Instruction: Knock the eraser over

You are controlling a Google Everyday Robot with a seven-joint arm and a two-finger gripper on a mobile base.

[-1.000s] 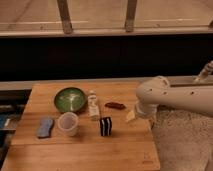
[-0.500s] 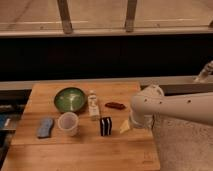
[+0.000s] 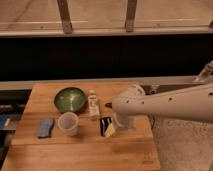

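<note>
The eraser [image 3: 104,125], a small black block with white stripes, stands upright on the wooden table [image 3: 75,155], just right of the plastic cup [image 3: 68,123]. My gripper [image 3: 111,131] comes in from the right on a white arm [image 3: 165,106] and hovers above and just right of the eraser. The arm hides the table behind it.
A green bowl [image 3: 70,99] sits at the back left, with a small bottle [image 3: 93,105] beside it. A blue sponge [image 3: 45,127] lies at the left. A flat red item [image 3: 107,104] peeks out behind the arm. The table's right edge is close under the arm.
My arm has swung left across the table, bringing the gripper from well right of the eraser close to it. The eraser still stands.
</note>
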